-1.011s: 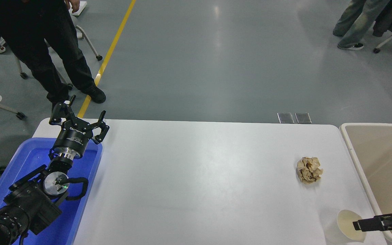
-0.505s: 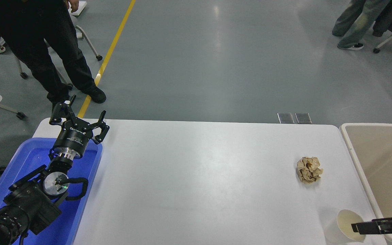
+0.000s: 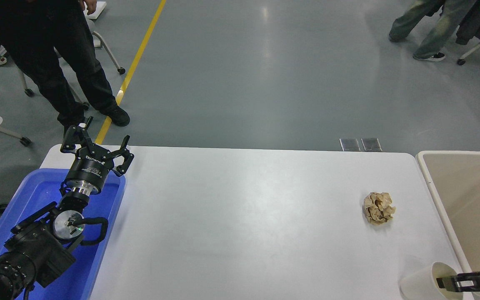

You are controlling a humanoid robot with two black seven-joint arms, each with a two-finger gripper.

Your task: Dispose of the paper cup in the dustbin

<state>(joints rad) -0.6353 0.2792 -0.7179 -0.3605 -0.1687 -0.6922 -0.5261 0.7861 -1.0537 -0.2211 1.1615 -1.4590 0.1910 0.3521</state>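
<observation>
The right gripper (image 3: 446,283) pinches the rim of the small white paper cup (image 3: 427,284), one finger inside the mouth. Compared with half a second earlier, the cup is tipped onto its side and has shifted toward the large beige plastic dustbin (image 3: 436,183), which lies just beyond the gripper's wrist side. This suggests the grasp has taken hold (lift not yet evident). The crumpled brown paper ball (image 3: 378,208) sits well ahead of the gripper on the white bench (image 3: 240,216). The left gripper (image 3: 95,143), fingers spread, is parked over the blue plastic tray (image 3: 98,250).
</observation>
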